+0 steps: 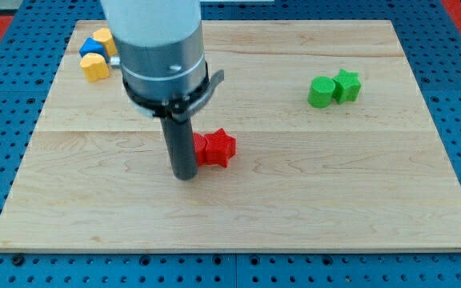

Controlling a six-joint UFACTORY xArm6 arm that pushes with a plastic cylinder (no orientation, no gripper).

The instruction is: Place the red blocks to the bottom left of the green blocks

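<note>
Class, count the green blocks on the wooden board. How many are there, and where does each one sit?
2. A green round block and a green star block touch, side by side, at the view's upper right. None seem hidden.

The tabletop [294, 200] is pale, smooth, matt wood with visible grain. The red blocks [214, 148] and green blocks [334, 89] look like matt plastic.

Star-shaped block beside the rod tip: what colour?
Red. The red star block sits just right of my tip; camera view shows it.
</note>
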